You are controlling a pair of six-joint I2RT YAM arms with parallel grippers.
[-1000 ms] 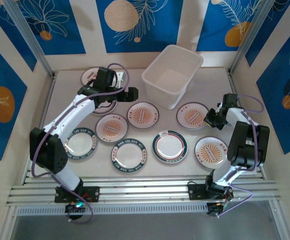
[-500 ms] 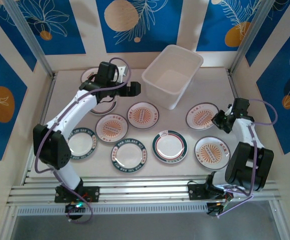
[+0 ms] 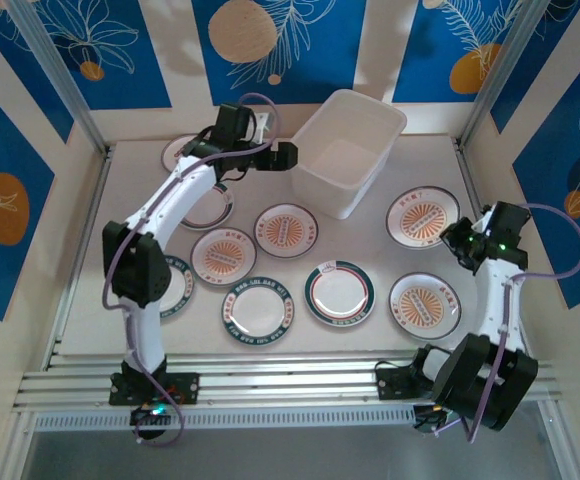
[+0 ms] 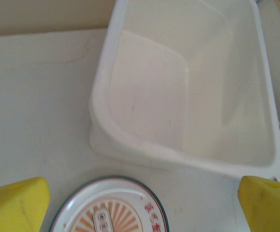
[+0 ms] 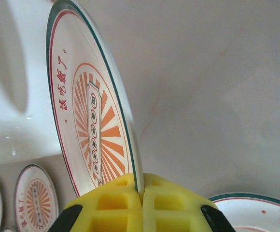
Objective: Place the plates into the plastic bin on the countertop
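Several plates (image 3: 258, 310) lie flat on the countertop (image 3: 420, 160), spread in loose rows in front of the plastic bin (image 3: 322, 183). On the left, the left arm reaches over two of them toward the back, and the left gripper (image 3: 288, 158) hangs just beside the bin's left wall. From the left wrist, its yellow fingers (image 4: 15, 207) stand far apart at the lower corners with nothing between them, so the jaws are released. The bin's rounded corner sits straight ahead. An orange sunburst plate (image 4: 111, 212) lies below that corner, near the wall but not touching it.

The bin stands at the back centre, turned at an angle to the walls. In front of it, a red-ringed plate (image 3: 339, 292) with a dark green rim lies in the middle of the front row, and a front-right plate (image 3: 425, 303) with an orange centre lies beside it.

Right of the bin and apart from it, the right gripper (image 3: 467, 240) grips the held plate (image 3: 425, 217) by its right rim. From the right wrist, the yellow pads (image 5: 116, 203) are clenched together on that thin rim. Whether the plate's far edge touches the countertop cannot be told.
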